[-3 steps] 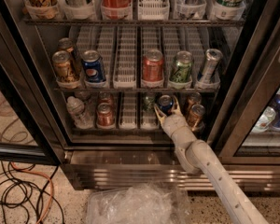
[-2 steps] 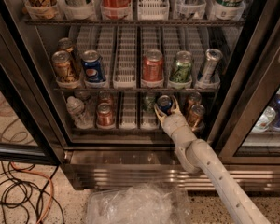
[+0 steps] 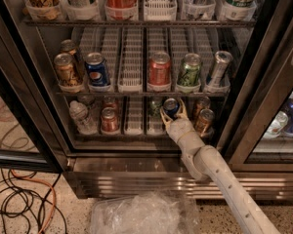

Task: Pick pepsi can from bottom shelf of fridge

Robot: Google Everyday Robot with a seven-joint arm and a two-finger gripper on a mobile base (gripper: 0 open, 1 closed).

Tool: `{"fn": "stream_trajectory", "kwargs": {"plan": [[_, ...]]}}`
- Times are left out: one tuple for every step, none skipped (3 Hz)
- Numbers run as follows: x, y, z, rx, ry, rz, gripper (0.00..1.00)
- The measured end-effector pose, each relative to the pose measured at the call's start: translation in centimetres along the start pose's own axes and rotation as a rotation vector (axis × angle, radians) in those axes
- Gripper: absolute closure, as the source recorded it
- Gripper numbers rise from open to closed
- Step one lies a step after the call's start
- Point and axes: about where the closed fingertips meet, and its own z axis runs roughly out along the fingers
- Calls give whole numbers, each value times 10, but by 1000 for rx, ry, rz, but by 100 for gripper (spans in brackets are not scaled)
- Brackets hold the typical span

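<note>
The gripper (image 3: pixel 173 112) sits closed around the pepsi can (image 3: pixel 170 105) on the bottom shelf (image 3: pixel 135 118). A copper-brown can (image 3: pixel 203 121) crowds its 4 o'clock.

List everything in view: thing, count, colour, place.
fridge: one, black frame, steel base, fills the view
bottom shelf: one, dark wire, white lanes
pepsi can: one, dark blue, bottom shelf, right of centre
other blue can: one, middle shelf, left
red cans: four; one top shelf, one middle shelf, two bottom left
green can: one, middle shelf
silver can: one, middle shelf, right
copper-brown cans: two, bottom shelf, right
bottle: one, clear, bottom shelf, left
plastic bag: one, clear, floor
cables: several, black and orange, floor left
arm: one, white, from lower right
pincer: one, pale, at the pepsi can
</note>
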Motion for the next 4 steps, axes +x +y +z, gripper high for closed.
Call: {"fn": "stream_trajectory", "kwargs": {"plan": [[-22,-15,-24,72,-55,-10,100],[-22,-15,-24,72,-55,-10,100],[-28,-22,-33,28,-45,75,100],[-47,-33,-73,-83,-14,227,100]]}}
